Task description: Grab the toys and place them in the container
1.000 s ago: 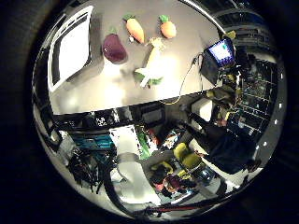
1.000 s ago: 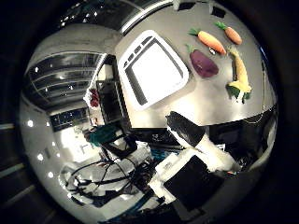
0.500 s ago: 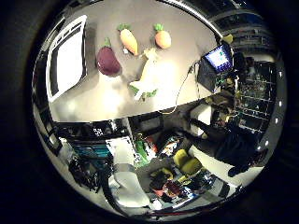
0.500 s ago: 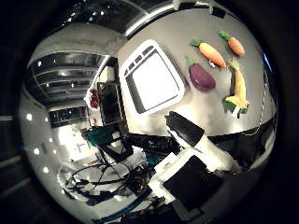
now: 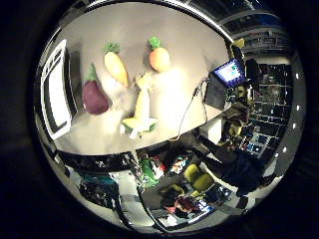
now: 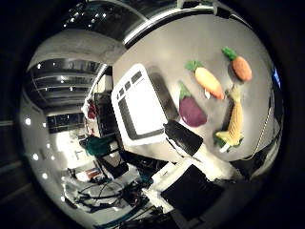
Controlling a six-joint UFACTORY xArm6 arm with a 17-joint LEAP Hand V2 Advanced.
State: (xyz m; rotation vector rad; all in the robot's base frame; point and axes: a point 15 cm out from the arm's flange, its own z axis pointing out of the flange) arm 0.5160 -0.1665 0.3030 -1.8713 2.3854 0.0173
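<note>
Looking down from well above the grey table [image 5: 149, 30], the hand [image 6: 183, 138] is glimpsed only as one black-tipped finger, so its spread cannot be told. Four toys are laid beside the white container [image 6: 138, 107]: eggplant [image 6: 192, 110], long carrot [image 6: 208, 81], round orange toy [image 6: 240, 67] and corn [image 6: 234, 125], their long axes seemingly roughly parallel.

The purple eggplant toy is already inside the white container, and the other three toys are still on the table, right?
Not quite. The purple eggplant toy is not inside the white container; it lies on the table beside it, as the thumb side palm view shows. The other three toys are on the table, as you said.
</note>
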